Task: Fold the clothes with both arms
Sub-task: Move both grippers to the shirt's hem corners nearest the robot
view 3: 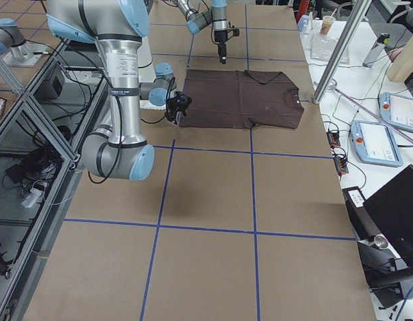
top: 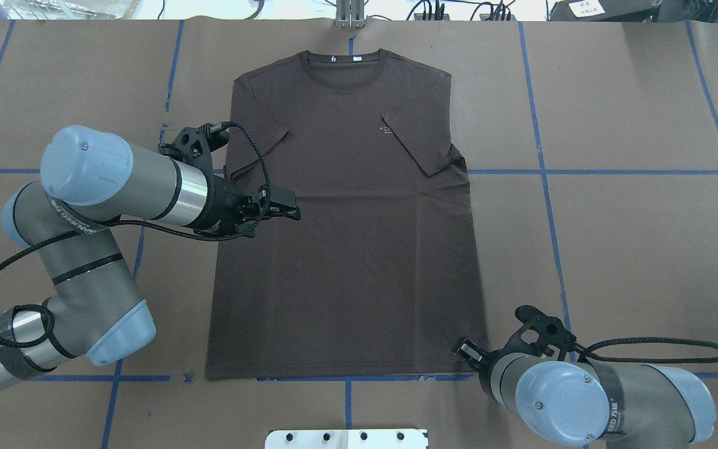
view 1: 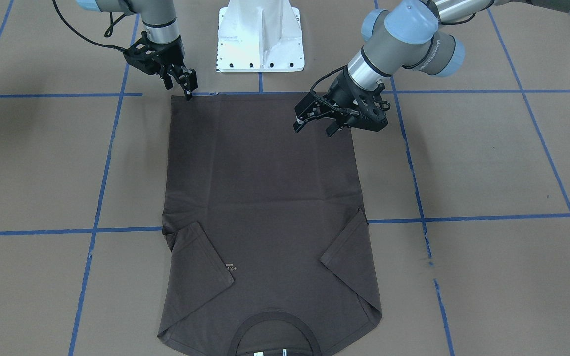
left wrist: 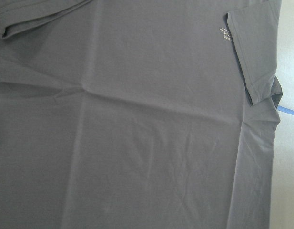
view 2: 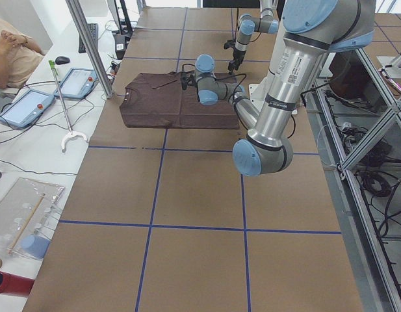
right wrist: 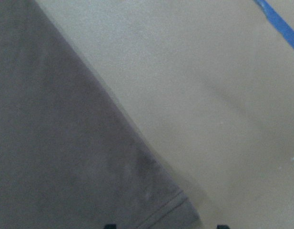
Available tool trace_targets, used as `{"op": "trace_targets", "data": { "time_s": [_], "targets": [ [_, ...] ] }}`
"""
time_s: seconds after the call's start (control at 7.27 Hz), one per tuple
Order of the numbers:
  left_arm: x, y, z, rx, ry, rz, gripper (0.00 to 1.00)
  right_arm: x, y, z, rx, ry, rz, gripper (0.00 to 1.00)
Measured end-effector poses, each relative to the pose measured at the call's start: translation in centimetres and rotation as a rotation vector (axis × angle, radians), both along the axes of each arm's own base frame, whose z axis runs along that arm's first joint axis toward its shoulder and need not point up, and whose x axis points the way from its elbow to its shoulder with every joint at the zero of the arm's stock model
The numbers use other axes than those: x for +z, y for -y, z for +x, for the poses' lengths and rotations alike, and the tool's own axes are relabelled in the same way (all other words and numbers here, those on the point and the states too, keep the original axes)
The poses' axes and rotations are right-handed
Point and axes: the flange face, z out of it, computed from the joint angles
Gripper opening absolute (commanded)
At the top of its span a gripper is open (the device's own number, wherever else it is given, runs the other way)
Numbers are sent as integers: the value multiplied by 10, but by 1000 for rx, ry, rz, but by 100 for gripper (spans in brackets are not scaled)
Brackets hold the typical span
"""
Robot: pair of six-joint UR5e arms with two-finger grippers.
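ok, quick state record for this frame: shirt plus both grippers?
shirt: T-shirt flat on table, print side up, collar away from robot
sleeves: both folded inward over the body
left gripper: open, over the shirt near its side edge, holding nothing
right gripper: open, at the hem corner, cloth not clamped
stage: body not yet folded

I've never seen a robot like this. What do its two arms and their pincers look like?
Both the left arm and right arm are grey metal tubes joined by rounded light blue caps, with dark lettering on the links. Black cables loop along each. The left gripper and right gripper are black, skeletal, two-fingered.
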Motion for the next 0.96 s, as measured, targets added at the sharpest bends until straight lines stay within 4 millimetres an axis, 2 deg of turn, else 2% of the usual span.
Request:
{"op": "trace_targets", "data": {
  "time_s": [0.28, 0.41, 0.55, 0.69, 0.96],
  "targets": [
    [1, 1, 0, -9, 4, 1, 99, 6, 0, -3, 0, -13, -1, 69],
    [2, 2, 1, -12, 7, 1, 99, 9, 1, -4, 2, -21, -2, 64],
    [3, 3, 1, -13, 9, 1, 99, 10, 1, -4, 3, -26, -2, 36],
    [4, 2, 2, -12, 9, 1, 99, 11, 2, -4, 4, -29, -2, 0],
    [4, 3, 2, -13, 9, 1, 99, 13, 2, -3, 7, -34, -2, 0]
  ]
}}
